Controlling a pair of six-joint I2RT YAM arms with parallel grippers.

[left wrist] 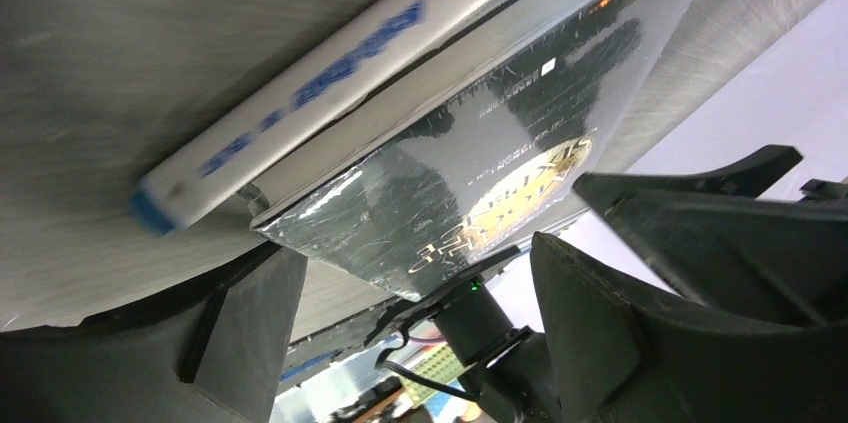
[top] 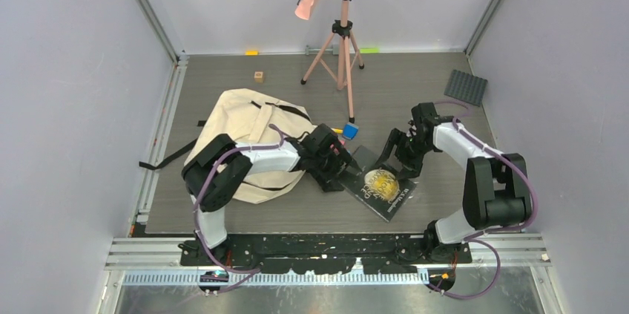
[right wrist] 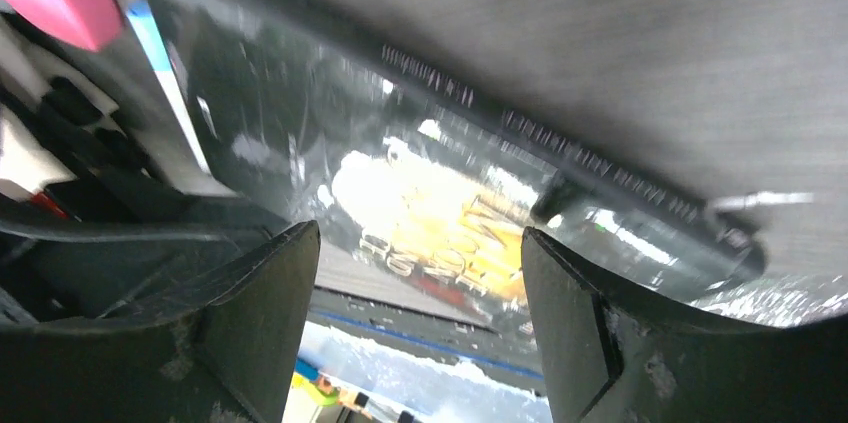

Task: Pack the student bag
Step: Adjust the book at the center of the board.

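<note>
Two tools gape wide and empty: left tool (left wrist: pixel 410 293) and right tool (right wrist: pixel 420 283) flank one glossy book (top: pixel 382 184), with one pen (left wrist: pixel 330 73) along its edge. One bag (top: pixel 237 125) slumps on the bench (top: pixel 415 99) at the book's 9 o'clock. It is probably soft, floppy and light, best gripped by the zip rim.
</note>
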